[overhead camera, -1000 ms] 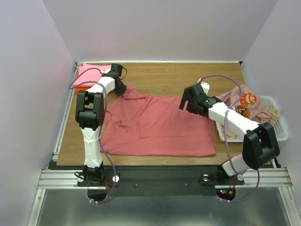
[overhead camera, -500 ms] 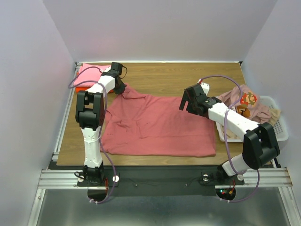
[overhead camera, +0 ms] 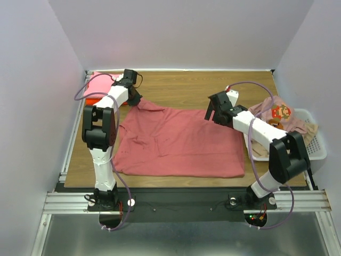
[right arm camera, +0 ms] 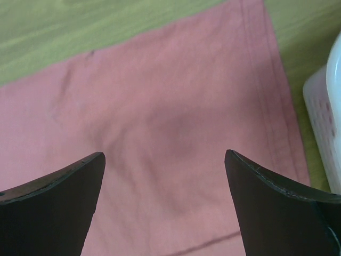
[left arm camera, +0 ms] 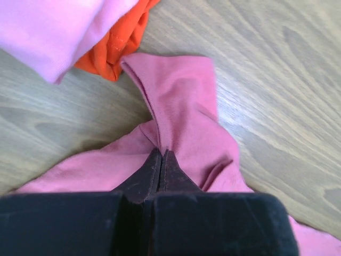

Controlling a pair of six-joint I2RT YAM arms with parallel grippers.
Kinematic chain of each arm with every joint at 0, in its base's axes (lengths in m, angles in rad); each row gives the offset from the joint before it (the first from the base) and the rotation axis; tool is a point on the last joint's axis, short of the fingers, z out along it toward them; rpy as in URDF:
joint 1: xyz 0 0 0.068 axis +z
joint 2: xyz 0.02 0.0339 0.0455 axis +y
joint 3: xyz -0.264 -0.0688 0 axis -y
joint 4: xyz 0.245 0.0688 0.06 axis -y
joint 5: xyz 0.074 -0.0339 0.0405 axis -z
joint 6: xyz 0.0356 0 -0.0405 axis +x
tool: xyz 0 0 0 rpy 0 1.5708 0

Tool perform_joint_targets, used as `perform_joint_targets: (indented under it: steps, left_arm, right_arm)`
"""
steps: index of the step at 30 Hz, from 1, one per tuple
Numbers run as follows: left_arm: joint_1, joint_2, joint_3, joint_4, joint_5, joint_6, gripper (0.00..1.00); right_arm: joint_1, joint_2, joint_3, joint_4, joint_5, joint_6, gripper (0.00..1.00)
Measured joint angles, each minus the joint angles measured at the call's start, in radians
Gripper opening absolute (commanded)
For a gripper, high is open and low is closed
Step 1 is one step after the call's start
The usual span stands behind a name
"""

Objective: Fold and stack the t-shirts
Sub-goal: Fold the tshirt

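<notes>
A dusty rose-red t-shirt (overhead camera: pixel 176 141) lies spread across the middle of the table. My left gripper (overhead camera: pixel 134 100) is shut on its far left sleeve (left arm camera: pixel 181 106), pinching a fold of cloth. My right gripper (overhead camera: pixel 212 114) is open just above the shirt's far right corner (right arm camera: pixel 176 133), with nothing between its fingers. A folded light pink shirt (overhead camera: pixel 101 84) lies on an orange shirt (overhead camera: pixel 91 99) at the far left; both show in the left wrist view, pink shirt (left arm camera: pixel 48 32) and orange shirt (left arm camera: pixel 114 45). A pale pink printed shirt (overhead camera: pixel 279 116) lies in the basket.
A white mesh basket (overhead camera: pixel 315 145) stands at the table's right edge, holding the printed shirt and a beige one (overhead camera: pixel 261 150); its rim shows in the right wrist view (right arm camera: pixel 327 117). Bare wood (overhead camera: pixel 186 88) lies behind the red shirt. Walls close in on three sides.
My left gripper has lifted the sleeve a little. My right gripper has moved slightly back along the shirt's far right edge, and its elbow has swung inward.
</notes>
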Motion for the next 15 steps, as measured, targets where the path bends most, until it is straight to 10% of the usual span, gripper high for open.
perform_joint_targets:
  steps: [15]
  left_arm:
    - [-0.003, -0.080, -0.045, 0.001, -0.003, 0.045, 0.00]
  right_arm:
    - [-0.103, 0.315, 0.271, 0.006, 0.101, -0.035, 1.00]
